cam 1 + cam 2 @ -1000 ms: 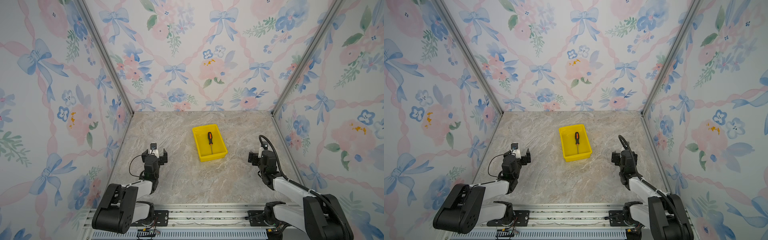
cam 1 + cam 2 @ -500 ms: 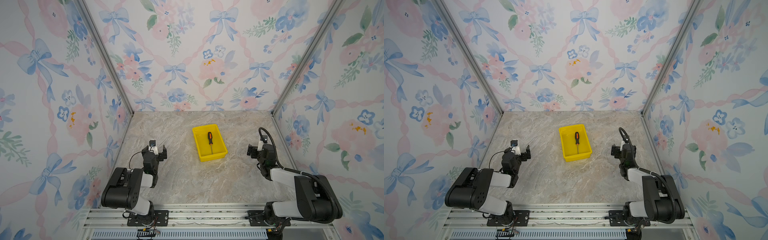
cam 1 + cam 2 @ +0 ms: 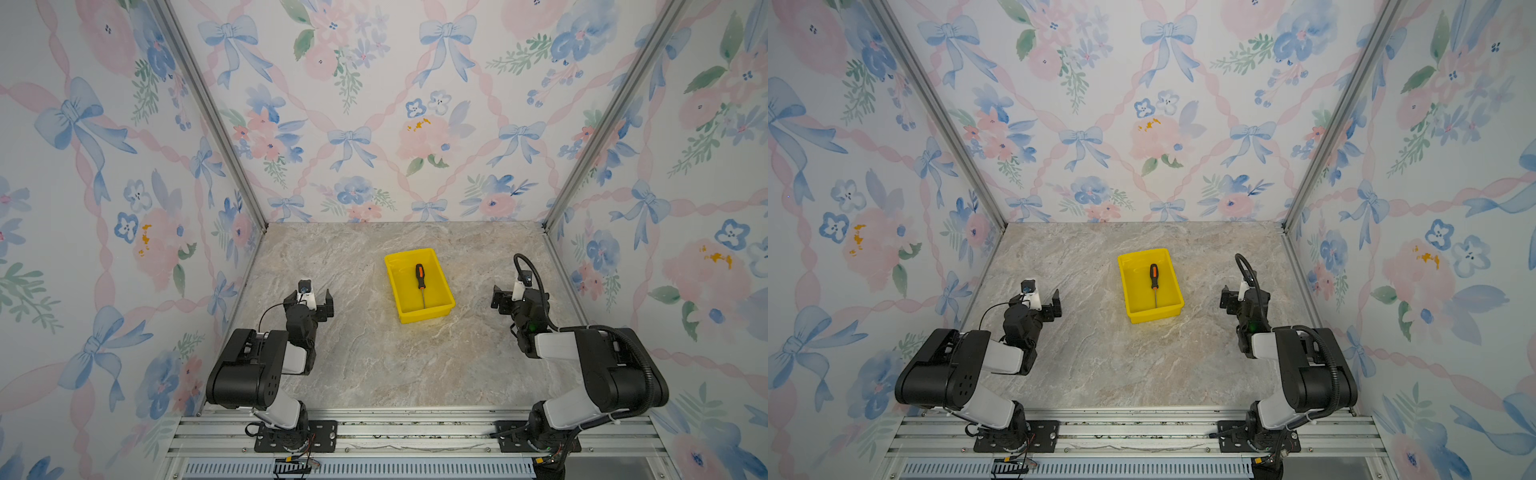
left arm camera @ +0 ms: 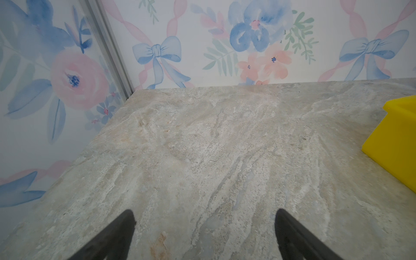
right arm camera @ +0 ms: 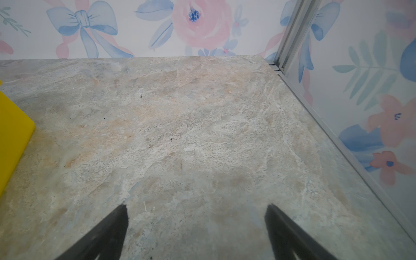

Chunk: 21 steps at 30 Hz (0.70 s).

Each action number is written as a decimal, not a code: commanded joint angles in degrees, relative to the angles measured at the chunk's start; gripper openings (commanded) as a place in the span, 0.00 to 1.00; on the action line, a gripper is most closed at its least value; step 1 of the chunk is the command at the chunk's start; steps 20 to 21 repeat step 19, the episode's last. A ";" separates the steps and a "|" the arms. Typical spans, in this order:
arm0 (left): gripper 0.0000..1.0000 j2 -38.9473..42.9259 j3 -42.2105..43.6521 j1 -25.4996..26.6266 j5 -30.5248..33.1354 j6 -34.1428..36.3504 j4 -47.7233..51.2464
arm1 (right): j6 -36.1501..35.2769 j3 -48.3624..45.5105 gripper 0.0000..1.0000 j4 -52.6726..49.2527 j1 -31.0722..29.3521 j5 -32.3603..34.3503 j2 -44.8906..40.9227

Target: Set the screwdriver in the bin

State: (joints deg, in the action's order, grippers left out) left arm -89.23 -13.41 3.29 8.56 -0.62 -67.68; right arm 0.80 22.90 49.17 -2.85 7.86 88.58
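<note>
In both top views you see the screwdriver point(image 3: 420, 282) lying inside the yellow bin point(image 3: 1156, 316) at the middle of the table point(image 3: 374, 365), handle toward the far wall. In the left wrist view, your left gripper point(image 4: 203, 225) hangs open, holding nothing. In the right wrist view, your right gripper point(image 5: 195, 216) is open too.

Folded at rest: the left arm point(image 3: 249, 365) and right arm point(image 3: 611, 365) sit drawn back over their bases, with the forearms reaching forward and low. The left gripper point(image 3: 309, 296) points ahead, its jaws spread wide and nothing between them. Its wrist view shows dark fingertips point(image 4: 121, 229) set well apart. The right gripper point(image 3: 519, 297) mirrors the pose, jaws likewise wide and empty, with its fingertips point(image 5: 276, 222) parted in its own wrist view.
</note>
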 commanded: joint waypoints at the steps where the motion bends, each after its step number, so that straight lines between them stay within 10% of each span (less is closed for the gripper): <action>1: 0.98 -0.24 -0.52 -0.28 0.62 -0.83 -1.08 | -0.54 -0.05 0.97 2.03 -0.52 1.29 0.19; 21: 0.98 -0.22 -0.48 -0.39 0.32 -0.78 -1.00 | -0.54 -0.22 0.97 2.25 -0.54 1.19 0.11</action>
